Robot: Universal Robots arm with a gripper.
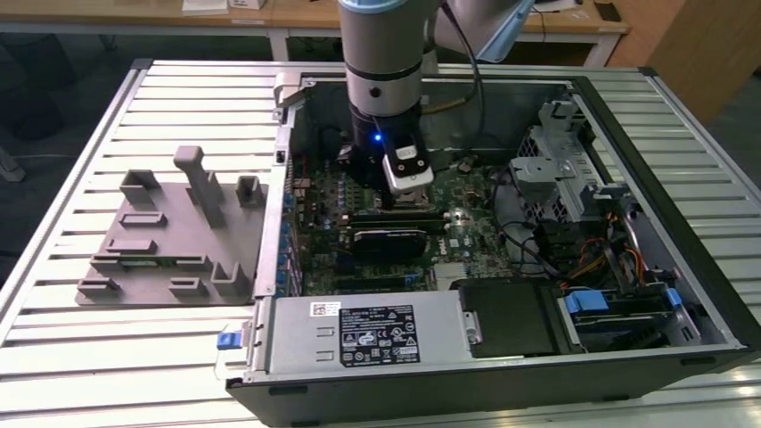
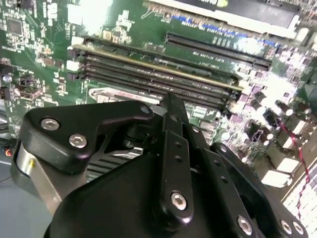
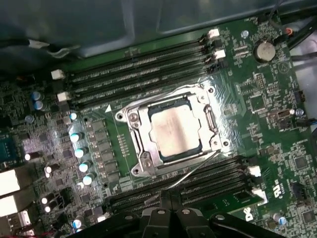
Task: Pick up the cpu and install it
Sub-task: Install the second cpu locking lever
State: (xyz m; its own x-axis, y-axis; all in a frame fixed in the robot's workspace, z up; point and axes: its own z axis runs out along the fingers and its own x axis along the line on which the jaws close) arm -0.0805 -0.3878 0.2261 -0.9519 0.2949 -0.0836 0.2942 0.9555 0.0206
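In the first wrist view the cpu [image 3: 174, 130], a flat square chip with a dull silver top, lies inside the metal frame of the motherboard socket [image 3: 140, 130]. The gripper [image 3: 169, 196] hangs above the board, just off one side of the socket and clear of the chip. Its black fingers [image 2: 171, 106] stand together in the second wrist view, with nothing between them. In the exterior view the gripper [image 1: 390, 207] reaches down into the open computer case [image 1: 701, 267], over the middle of the green motherboard [image 1: 476, 227].
Black memory slots [image 3: 138, 64] run along both sides of the socket. A grey fixture block [image 1: 167, 241] sits on the slatted table at the exterior view's left. The power supply [image 1: 356, 334], drive cage [image 1: 559, 169] and cables [image 1: 594, 263] crowd the case.
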